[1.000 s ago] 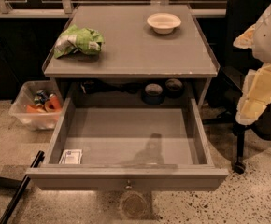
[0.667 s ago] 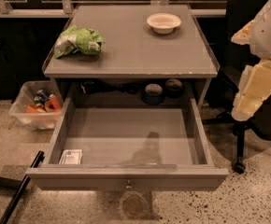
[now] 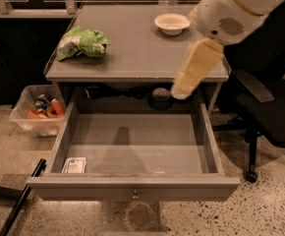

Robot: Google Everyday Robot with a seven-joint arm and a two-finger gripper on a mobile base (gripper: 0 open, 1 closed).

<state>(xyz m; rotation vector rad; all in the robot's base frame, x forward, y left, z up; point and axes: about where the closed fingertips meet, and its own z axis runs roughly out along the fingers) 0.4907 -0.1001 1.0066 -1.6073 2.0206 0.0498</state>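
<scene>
My cream-coloured arm (image 3: pixel 201 58) reaches in from the upper right and slants down across the table's front edge. My gripper (image 3: pixel 176 92) is at its lower end, over the back right of the open drawer (image 3: pixel 132 186) and well above the level of the tabletop. The drawer holds a small white packet (image 3: pixel 74 165) in its front left corner and some dark things at its back. On the grey table (image 3: pixel 132 58), a green crumpled bag (image 3: pixel 81 43) lies at the left. A white bowl (image 3: pixel 172 23) sits at the back right, close to the arm.
A clear plastic bin (image 3: pixel 37 114) with cans and bottles stands on the floor left of the table. A black office chair (image 3: pixel 270 112) is at the right. A black bar (image 3: pixel 19 200) lies on the speckled floor at the front left.
The arm has swung in from the right edge of the view to over the table's right side, its tip still well above the tabletop. The bag, bowl and packet have not moved.
</scene>
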